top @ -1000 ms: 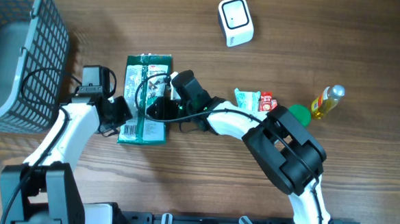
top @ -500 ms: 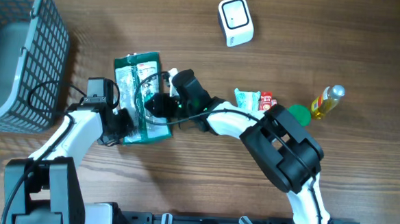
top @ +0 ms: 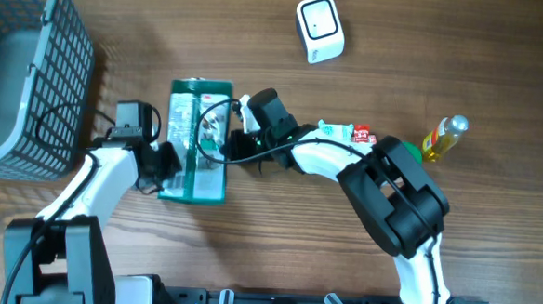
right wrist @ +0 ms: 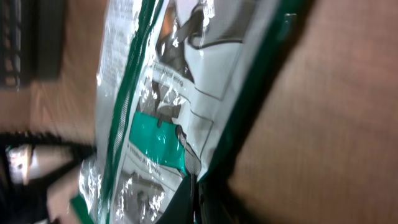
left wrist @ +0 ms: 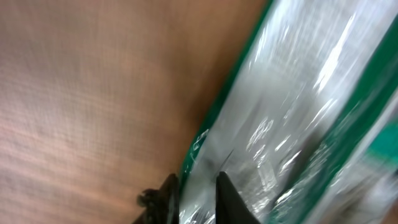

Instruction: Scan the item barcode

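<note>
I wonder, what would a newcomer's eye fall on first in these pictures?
The shiny green-and-silver packet, left of centre in the overhead view, lies between the left gripper and the right gripper. Next come the white scanner at the top and the dark mesh basket at far left.

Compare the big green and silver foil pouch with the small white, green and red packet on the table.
The green and silver foil pouch is far larger than the white, green and red packet. The pouch lies between the left hand and right hand; the packet lies loose on the wooden table. Both are flat printed packs.
</note>
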Robot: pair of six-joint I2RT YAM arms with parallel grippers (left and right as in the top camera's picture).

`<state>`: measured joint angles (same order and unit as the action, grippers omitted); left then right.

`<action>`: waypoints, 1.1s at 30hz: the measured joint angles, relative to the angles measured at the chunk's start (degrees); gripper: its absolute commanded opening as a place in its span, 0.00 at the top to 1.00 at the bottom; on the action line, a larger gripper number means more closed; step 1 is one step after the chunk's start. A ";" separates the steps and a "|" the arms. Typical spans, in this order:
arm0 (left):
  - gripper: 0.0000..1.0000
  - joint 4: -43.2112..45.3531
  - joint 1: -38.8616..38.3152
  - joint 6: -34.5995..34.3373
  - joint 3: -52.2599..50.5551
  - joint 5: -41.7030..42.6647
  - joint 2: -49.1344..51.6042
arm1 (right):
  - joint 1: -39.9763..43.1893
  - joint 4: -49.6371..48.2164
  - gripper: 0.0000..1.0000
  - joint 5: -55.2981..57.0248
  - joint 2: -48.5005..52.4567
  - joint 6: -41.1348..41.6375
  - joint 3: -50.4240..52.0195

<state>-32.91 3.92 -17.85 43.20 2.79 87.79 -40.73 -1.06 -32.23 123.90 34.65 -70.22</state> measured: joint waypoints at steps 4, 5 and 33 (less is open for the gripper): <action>0.83 5.38 0.00 0.04 1.99 -0.17 -1.07 | -0.92 12.57 0.78 -2.93 -2.75 -0.07 0.11; 0.84 5.62 0.00 0.04 1.99 -0.17 -1.09 | -1.09 13.64 0.71 -3.32 -3.15 -0.37 0.24; 0.90 2.97 0.02 -0.48 1.40 1.53 4.66 | -4.50 -10.12 0.61 -9.18 1.18 9.05 1.79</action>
<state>-29.93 3.95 -18.33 44.60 4.32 92.44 -45.23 -11.18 -41.41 125.08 43.70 -68.42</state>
